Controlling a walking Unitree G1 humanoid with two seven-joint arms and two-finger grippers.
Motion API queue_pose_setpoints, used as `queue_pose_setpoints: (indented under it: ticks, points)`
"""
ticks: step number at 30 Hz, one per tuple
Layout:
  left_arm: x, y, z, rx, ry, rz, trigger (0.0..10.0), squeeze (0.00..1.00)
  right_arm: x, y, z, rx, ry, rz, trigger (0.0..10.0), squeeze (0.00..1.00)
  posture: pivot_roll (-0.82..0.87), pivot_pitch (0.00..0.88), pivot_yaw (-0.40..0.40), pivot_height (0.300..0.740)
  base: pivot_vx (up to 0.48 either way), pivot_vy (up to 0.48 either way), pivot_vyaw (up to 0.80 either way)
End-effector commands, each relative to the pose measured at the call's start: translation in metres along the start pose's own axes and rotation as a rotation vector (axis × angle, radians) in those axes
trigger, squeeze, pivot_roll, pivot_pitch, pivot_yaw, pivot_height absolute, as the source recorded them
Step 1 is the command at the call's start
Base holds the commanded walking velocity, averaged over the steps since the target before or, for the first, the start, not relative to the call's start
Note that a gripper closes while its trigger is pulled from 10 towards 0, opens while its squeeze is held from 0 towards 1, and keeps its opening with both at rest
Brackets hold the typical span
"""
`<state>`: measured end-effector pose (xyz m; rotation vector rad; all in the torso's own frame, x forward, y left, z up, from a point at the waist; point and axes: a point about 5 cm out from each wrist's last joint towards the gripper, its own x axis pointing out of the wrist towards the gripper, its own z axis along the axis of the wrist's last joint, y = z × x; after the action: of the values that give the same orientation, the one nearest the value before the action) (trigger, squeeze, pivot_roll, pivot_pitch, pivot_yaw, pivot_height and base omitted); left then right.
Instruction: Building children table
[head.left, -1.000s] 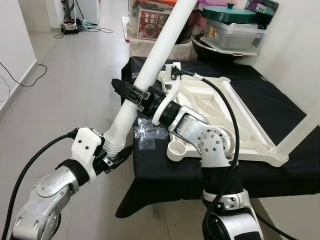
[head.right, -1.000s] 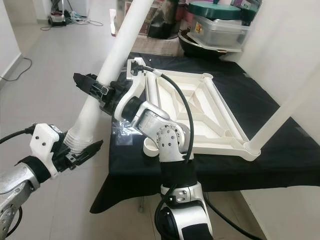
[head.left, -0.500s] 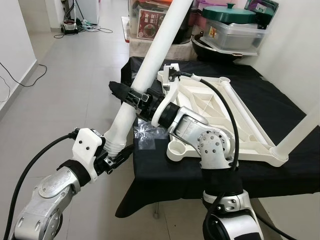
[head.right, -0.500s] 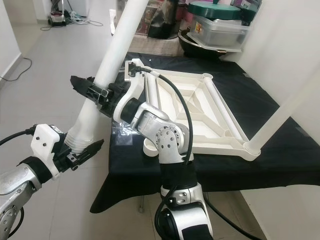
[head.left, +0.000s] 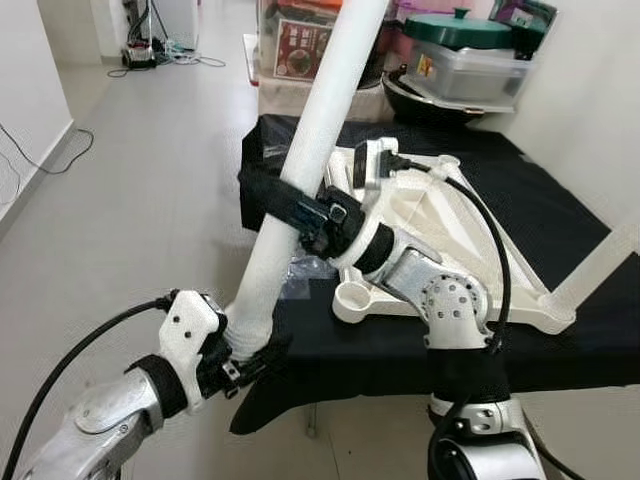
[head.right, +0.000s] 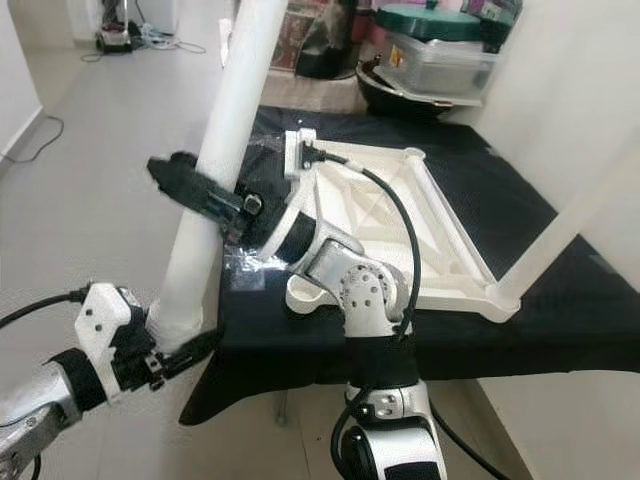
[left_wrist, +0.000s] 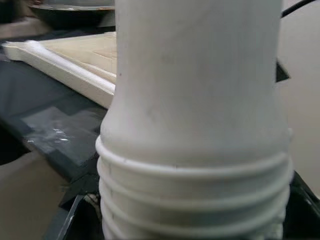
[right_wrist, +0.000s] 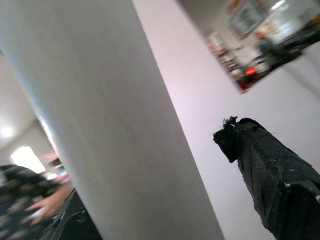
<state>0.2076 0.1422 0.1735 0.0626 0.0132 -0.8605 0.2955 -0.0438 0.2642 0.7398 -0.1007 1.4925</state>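
Left eye view: the white table leg (head.left: 300, 180) stands steeper than a second ago, its threaded end lower and closer to the desk (head.left: 560, 215) edge. The left claw (head.left: 235, 362) clenches that threaded end; the right claw (head.left: 290, 205) is loosely around the leg midway. The upturned tabletop (head.left: 440, 240) lies on the desk.

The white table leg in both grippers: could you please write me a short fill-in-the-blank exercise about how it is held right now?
1. The left gripper holds the white table leg at its ______ end.
2. The right gripper is around the leg ______ up than the left one.
3. The upturned white tabletop lies on a ______ cloth.
4. One leg already stands at the tabletop's near ______ corner.

Missing words: threaded; higher; black; right
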Motion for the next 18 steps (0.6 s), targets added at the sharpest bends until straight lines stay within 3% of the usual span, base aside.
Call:
queue_pose_setpoints:
  ticks: [1,4,5,6,18]
  points:
    - [0.001,-0.011,0.005,0.009,-0.008,-0.08,10.0,0.0,0.001,0.006,-0.006,0.027,0.038,0.065,10.0,0.0,0.17,0.0,-0.156,0.74,0.0,0.0,0.0]
    - [0.0,-0.011,0.006,0.007,-0.007,-0.083,10.0,0.0,-0.001,0.008,-0.01,0.031,0.054,0.081,9.4,0.0,0.17,0.0,-0.155,0.74,0.0,0.0,0.0]
    - [-0.001,-0.012,0.006,0.004,-0.002,-0.087,10.0,0.0,-0.004,0.007,-0.015,0.026,0.071,0.088,4.0,0.0,0.17,0.0,-0.155,0.74,0.0,0.0,0.0]
    - [-0.002,-0.013,0.006,0.002,0.002,-0.09,10.0,0.0,-0.007,0.002,-0.02,0.012,0.096,0.074,0.0,0.0,0.17,0.0,-0.155,0.74,0.0,0.0,0.0]
    - [-0.01,-0.013,0.004,0.02,0.042,-0.097,10.0,0.0,-0.019,-0.012,-0.017,-0.014,0.082,0.001,0.0,0.0,0.17,0.0,-0.148,0.74,0.0,0.0,0.0]
